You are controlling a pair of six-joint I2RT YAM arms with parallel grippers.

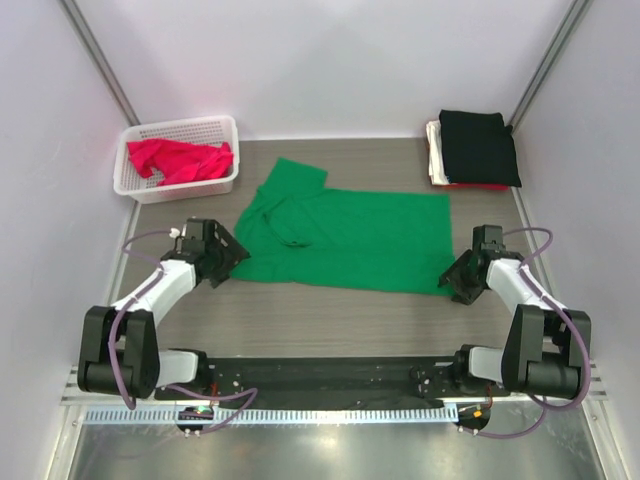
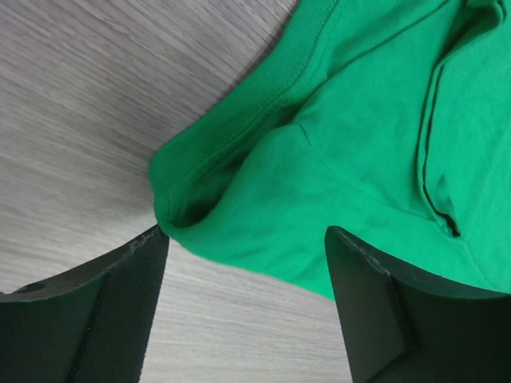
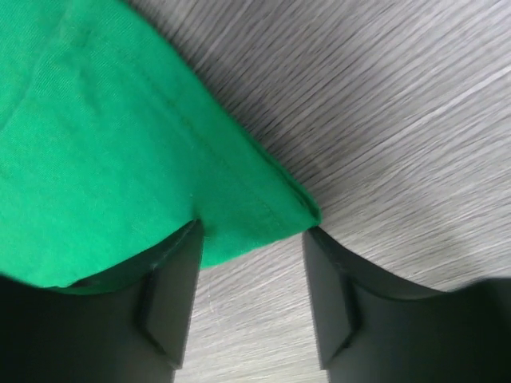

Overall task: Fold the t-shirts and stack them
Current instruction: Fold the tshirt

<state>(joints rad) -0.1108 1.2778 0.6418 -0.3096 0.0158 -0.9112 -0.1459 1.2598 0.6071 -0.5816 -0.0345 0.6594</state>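
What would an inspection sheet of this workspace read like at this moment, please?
Surface: wood-grain table, no stains seen.
Job's things: green t-shirt spread mid-table, one sleeve rumpled; red-pink shirt bunched in the white basket; black shirt folded atop a white shirt and a red shirt, far right corner.
Clutter: nothing seen.
Grippers: left gripper open, jaws either side of the green t-shirt's collar; right gripper open, jaws either side of its near hem corner.
Cables: purple cables loop along both arms, off the cloth.
Surroundings: white walls, metal frame posts.
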